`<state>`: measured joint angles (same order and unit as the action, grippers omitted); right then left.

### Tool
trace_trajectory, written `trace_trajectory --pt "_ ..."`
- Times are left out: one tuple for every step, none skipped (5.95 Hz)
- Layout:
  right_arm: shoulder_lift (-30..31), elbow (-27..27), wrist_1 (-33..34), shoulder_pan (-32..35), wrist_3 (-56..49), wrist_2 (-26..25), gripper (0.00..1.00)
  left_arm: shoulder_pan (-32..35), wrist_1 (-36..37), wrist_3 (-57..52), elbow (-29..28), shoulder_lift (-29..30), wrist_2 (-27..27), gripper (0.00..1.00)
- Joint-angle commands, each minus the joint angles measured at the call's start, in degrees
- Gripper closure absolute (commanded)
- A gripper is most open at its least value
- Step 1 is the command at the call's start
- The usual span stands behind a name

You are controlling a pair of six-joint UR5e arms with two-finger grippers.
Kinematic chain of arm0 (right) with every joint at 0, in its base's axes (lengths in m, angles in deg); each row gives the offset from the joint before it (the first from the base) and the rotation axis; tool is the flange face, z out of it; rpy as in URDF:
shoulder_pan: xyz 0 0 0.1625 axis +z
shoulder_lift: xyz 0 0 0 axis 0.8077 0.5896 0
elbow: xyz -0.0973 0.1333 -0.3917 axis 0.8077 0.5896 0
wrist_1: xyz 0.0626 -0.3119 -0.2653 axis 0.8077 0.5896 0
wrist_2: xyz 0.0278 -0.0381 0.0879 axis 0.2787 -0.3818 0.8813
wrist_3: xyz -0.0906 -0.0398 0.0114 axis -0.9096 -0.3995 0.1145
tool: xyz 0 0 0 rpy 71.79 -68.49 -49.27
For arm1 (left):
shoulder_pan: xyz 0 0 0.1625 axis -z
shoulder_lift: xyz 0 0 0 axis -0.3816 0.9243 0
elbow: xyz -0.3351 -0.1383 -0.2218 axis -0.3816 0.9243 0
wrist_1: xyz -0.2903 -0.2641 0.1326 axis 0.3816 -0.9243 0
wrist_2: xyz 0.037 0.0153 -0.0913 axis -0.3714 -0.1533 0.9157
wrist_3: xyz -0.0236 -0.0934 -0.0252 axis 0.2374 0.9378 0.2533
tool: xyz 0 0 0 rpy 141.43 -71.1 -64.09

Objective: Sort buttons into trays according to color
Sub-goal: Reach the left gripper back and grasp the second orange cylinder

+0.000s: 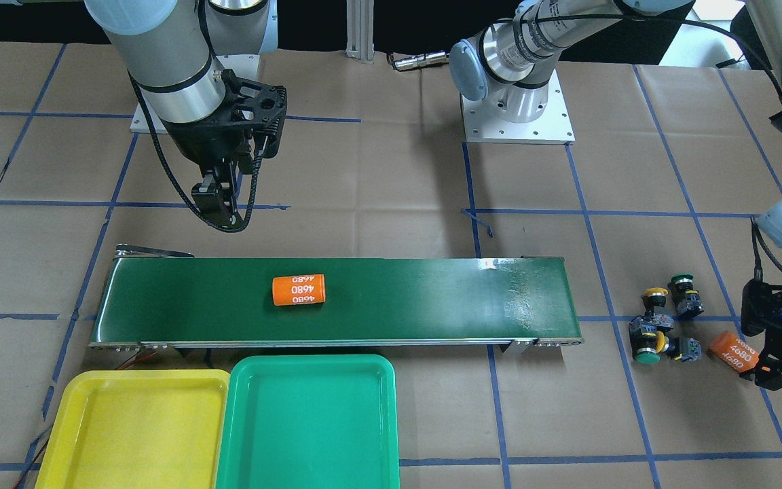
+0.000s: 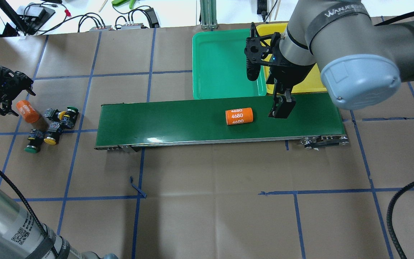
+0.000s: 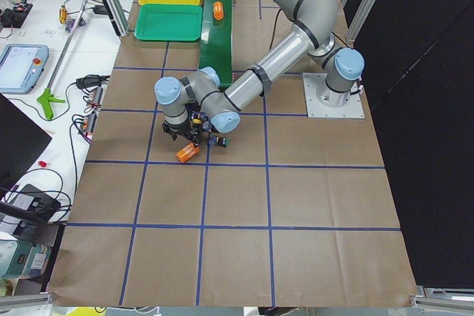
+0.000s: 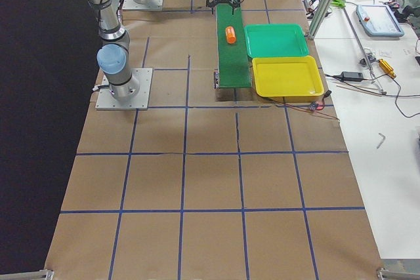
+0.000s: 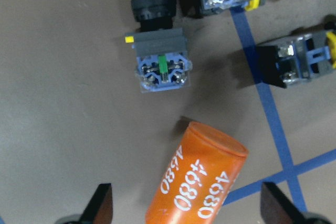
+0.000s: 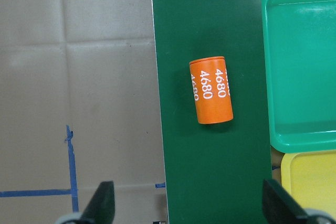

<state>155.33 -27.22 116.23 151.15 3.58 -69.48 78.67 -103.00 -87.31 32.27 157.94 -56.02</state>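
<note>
The left gripper (image 5: 186,211), fingers spread over the orange cylinder (image 5: 202,182), risks grabbing it instead of a nearby button (image 5: 157,61).

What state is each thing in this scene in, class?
Yellow tray, empty.
Green tray, empty.
Buttons, all four clustered, none in a tray.
Belt cylinder, lying on its side on the conveyor belt.
Table cylinder, lying on its side beside the buttons.
Left gripper, open, holding nothing.
Right gripper, open, empty.
</note>
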Motion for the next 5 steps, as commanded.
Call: trace_trajectory --pt "-0.02 -0.06 0.0 -0.07 0.0 0.01 0.0 -0.25 2.06 -0.76 0.78 2.1 -0.26 0.02" --pt "-0.02 -0.06 0.0 0.02 0.0 0.01 0.0 -1.04 2.32 -0.76 1.31 2.36 -0.26 0.11" --pt "-0.02 -0.06 0.0 -0.07 0.0 0.01 0.0 -1.57 2.76 -0.93 1.32 2.36 -0.18 0.5" --pt "-0.02 -0.06 0.0 -0.07 0.0 0.1 0.0 -1.48 3.11 -0.33 1.32 2.19 -0.35 0.95" --pt "-0.11 -0.06 0.0 -0.07 0.0 0.1 0.0 -1.48 2.42 2.47 0.36 1.32 -0.44 1.0"
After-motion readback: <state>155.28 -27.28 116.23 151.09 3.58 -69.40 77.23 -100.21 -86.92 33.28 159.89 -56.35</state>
